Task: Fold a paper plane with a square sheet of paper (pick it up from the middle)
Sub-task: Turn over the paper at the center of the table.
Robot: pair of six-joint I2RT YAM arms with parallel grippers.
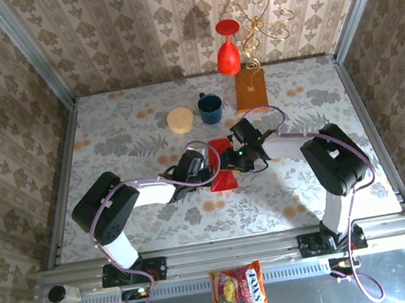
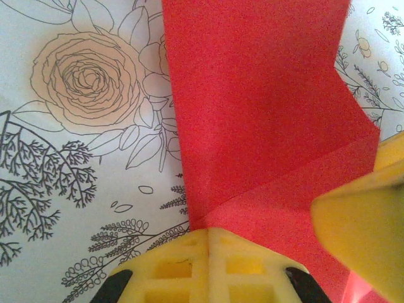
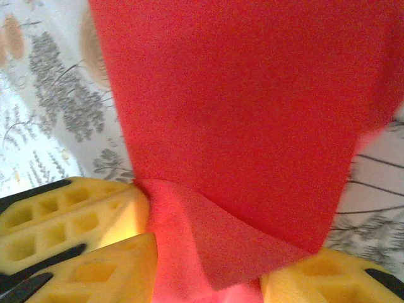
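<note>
The square sheet of paper (image 1: 222,170) is bright red and lies creased on the flowered table between my two grippers. In the left wrist view the paper (image 2: 252,107) shows a folded band across its near part. My left gripper (image 2: 208,238) is shut, its tips against the left end of that crease; I cannot tell whether paper is pinched. It stands at the sheet's left side (image 1: 205,168). My right gripper (image 3: 208,278) stands open astride a raised flap of the paper (image 3: 240,246). From above it sits at the sheet's right edge (image 1: 240,158). One of its fingers (image 2: 363,233) shows in the left wrist view.
At the back stand a red goblet vase (image 1: 226,50), a gold wire ornament (image 1: 260,25) and an orange-brown block (image 1: 250,88). A blue mug (image 1: 210,108) and a cream round lid (image 1: 180,119) sit just beyond the paper. A candy bag (image 1: 239,291) lies below the front rail.
</note>
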